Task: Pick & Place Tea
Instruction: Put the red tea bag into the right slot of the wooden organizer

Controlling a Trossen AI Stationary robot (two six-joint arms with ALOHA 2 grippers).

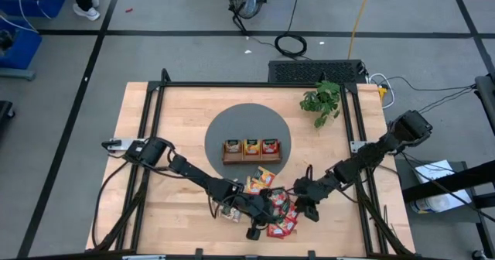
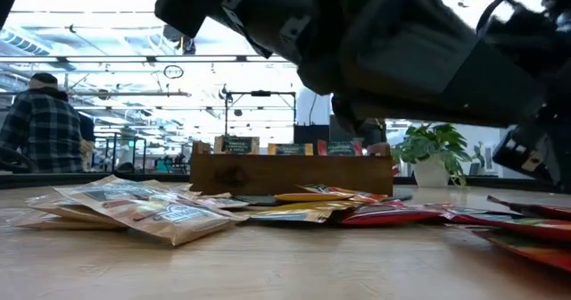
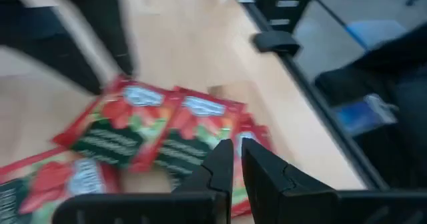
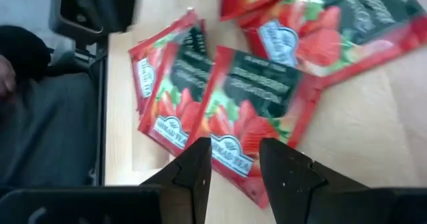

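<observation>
Wooden, pale and plank-jointed, the surface (image 1: 170, 128) fills the middle of the high view, with a dark grey round mat (image 1: 247, 124) at its centre and a small green potted plant (image 1: 322, 99) toward the upper right. On the mat stands the long brown wooden three-compartment tray (image 1: 251, 158), each compartment already holding upright sachets. Below the tray, in the lower middle of the frame, the tea (image 1: 271, 190) lies as a loose heap of small flat foil sachets: pale tan ones at lower left of the heap, orange-yellow in the middle, red ones with dark green labels at lower right.

Both dark arms reach down into that heap. The left end effector (image 3: 237, 159) hangs just over the red sachets (image 3: 160, 127), its fingers nearly together with only a slit between them and nothing in them. The right end effector (image 4: 235, 159) sits over another red strawberry-printed sachet (image 4: 257, 107), fingers parted to a moderate gap, also empty as far as can be seen.

By my reading, the step in hand is the pick: choosing and closing on one red sachet. The next move calls for lowering the parted right fingers onto a single sachet's edge, since overlapping packets could lift together, then carrying it to the tray's matching red compartment at right
</observation>
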